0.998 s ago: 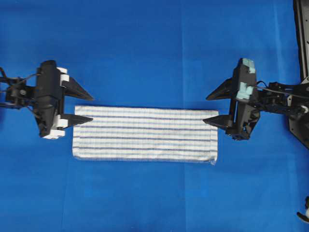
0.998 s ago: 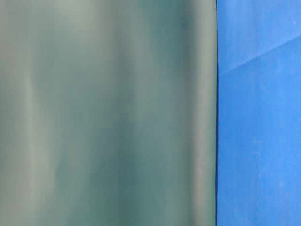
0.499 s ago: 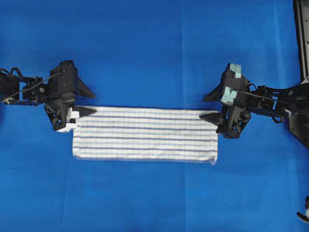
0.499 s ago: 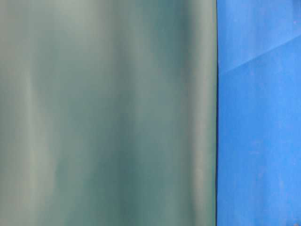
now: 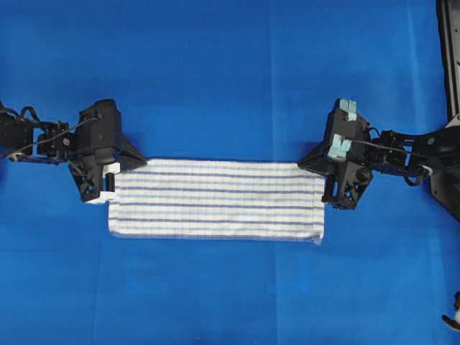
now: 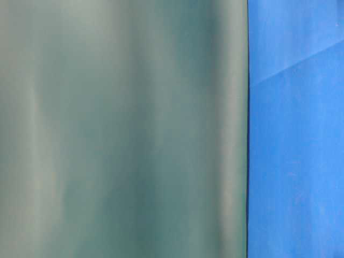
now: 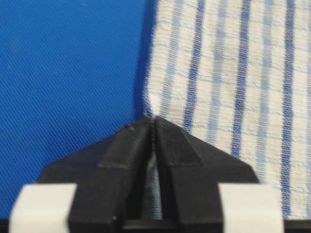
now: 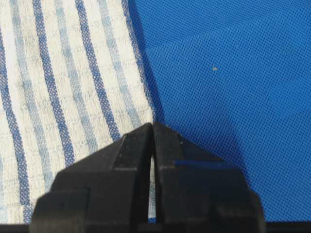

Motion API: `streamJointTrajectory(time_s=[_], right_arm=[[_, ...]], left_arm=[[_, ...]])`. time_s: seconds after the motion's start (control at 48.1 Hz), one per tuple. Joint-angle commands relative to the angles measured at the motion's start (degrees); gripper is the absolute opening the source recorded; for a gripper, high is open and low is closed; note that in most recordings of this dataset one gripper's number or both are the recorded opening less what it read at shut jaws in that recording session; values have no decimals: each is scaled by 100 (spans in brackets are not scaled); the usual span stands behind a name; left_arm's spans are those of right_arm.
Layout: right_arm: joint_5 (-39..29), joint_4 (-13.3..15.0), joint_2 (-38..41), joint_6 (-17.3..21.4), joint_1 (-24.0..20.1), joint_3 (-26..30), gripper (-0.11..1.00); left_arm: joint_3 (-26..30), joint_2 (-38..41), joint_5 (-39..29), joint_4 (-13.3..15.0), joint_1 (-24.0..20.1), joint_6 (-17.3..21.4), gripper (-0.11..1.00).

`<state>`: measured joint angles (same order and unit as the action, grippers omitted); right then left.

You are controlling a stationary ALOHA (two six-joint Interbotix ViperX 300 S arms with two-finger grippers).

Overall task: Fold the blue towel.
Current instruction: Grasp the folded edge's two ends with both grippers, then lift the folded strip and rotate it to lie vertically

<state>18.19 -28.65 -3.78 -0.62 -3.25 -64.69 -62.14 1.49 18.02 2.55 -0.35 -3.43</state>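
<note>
Both pincers, left pincer (image 7: 153, 121) and right pincer (image 8: 152, 127), pinch blue towel (image 5: 215, 199) corners.

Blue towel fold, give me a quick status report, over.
Left gripper shut on the blue towel at its far left corner. Right gripper shut on the far right corner. Towel flat, nothing in the way.

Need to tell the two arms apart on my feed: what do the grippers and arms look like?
Both arms are black with thin black cables looping along them. The left gripper has black wedge-shaped fingers on white blocks. The right gripper has similar black fingers and pale teal patches on its body.
</note>
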Motion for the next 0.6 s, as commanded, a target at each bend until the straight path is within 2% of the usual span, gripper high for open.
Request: streamJointTrajectory(time_s=[0.0, 0.166, 0.374, 0.582], right_arm=[[18, 18, -79, -9, -9, 79, 1], [-26, 18, -352, 0, -9, 70, 1], [-334, 18, -1125, -53, 9, 44, 1], [-633, 18, -1679, -272, 18, 88, 1]], left_arm=[[18, -97, -193, -18, 114, 26, 3], [70, -519, -519, -18, 105, 0, 3], [88, -1327, -993, -18, 105, -35, 3], [114, -1942, -1318, -18, 114, -53, 3]])
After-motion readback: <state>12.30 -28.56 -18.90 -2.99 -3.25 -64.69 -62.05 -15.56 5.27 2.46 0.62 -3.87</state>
